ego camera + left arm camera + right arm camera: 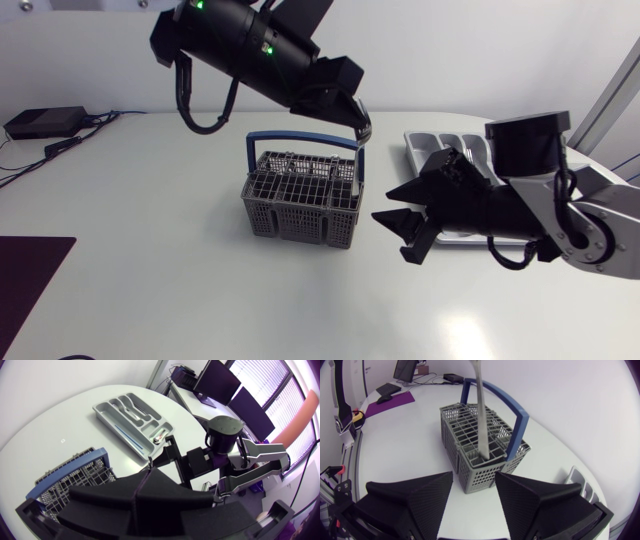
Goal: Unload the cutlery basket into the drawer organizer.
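Two grippers flank the grey cutlery basket [300, 205]. The left gripper [362, 127], above the basket's 2 o'clock corner, is clamped on a silver utensil [481, 415] whose lower end sits in a compartment beside the blue handle [517, 412]. The right gripper [402, 230] hovers at the basket's 4 o'clock, fingers spread and holding nothing. The drawer organizer [412, 148] lies toward 2 o'clock, partly behind the right arm. The utensil's tip could snag the mesh and drag or tip the light basket, or knock the handle and slip from the pinch.

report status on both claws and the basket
Left claw shut on a utensil, its end in the basket. Right claw open beside the basket. Right arm partly over the tray.
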Motion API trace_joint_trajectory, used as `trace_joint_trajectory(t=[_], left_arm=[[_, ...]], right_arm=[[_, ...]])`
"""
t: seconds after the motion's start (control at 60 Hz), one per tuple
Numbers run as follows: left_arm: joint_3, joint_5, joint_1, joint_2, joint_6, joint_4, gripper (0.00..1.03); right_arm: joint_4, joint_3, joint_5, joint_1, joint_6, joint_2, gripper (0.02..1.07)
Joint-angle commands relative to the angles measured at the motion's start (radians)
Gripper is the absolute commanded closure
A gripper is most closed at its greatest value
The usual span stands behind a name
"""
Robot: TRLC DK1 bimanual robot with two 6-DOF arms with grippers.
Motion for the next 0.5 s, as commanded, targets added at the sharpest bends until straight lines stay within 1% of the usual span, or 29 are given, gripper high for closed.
trace_joint_trajectory(t=[0.0,0.167,0.25,0.317,0.483], left_arm=[[0.064,0.036,-0.014,-0.019,0.021,-0.048,0.90],[0.155,0.114,-0.030,0.010,0.123,-0.200,0.90],[0.167,0.151,-0.046,0.013,0.165,-0.242,0.90],[0.168,0.157,-0.059,0.018,0.211,-0.282,0.90],[0.158,0.175,-0.085,0.021,0.253,-0.317,0.90]], right_arm=[[-0.015,-0.018,-0.013,0.010,-0.024,-0.080,0.44],[-0.092,-0.001,-0.074,0.015,-0.055,-0.164,0.44],[-0.121,-0.002,-0.119,0.023,-0.068,-0.187,0.44],[-0.132,-0.007,-0.143,0.033,-0.068,-0.218,0.44],[-0.152,0.001,-0.156,0.050,-0.062,-0.259,0.44]])
